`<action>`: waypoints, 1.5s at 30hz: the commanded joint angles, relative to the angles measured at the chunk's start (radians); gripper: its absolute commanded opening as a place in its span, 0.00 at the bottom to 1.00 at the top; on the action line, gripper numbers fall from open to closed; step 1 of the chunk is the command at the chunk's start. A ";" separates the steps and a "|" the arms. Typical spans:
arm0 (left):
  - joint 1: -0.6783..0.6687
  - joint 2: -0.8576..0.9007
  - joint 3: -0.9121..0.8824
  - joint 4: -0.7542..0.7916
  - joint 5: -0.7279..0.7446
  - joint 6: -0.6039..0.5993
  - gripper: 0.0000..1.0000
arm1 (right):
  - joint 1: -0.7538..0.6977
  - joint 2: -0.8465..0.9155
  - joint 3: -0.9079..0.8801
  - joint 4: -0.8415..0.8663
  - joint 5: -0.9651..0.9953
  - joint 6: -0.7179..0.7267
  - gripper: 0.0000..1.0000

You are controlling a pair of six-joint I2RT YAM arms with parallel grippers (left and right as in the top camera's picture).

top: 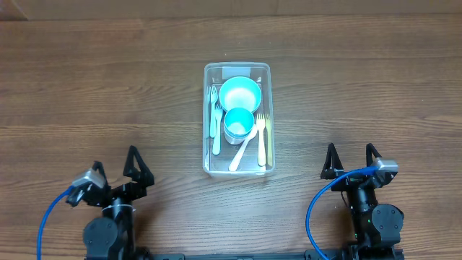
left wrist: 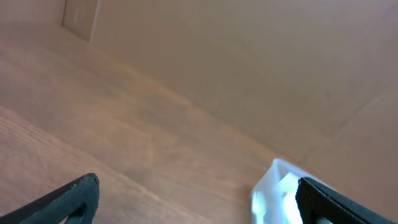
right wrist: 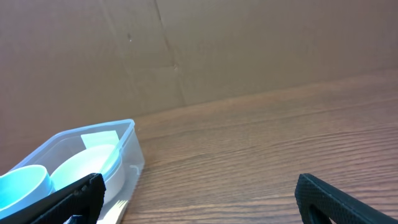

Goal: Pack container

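While the left end effector [top: 115, 160] and right end effector [top: 351, 155] gape empty, a low reach could clip the clear rectangular plastic container [top: 208, 108] — skidding it.

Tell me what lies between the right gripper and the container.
Only bare wooden table, seen overhead, separates the right gripper from the container.

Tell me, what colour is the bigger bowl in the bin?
Light turquoise bowl; the overhead view shows it best.
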 commanded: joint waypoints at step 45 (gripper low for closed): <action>0.000 -0.013 -0.183 0.162 0.121 0.659 1.00 | 0.006 -0.012 -0.010 0.006 0.010 -0.006 1.00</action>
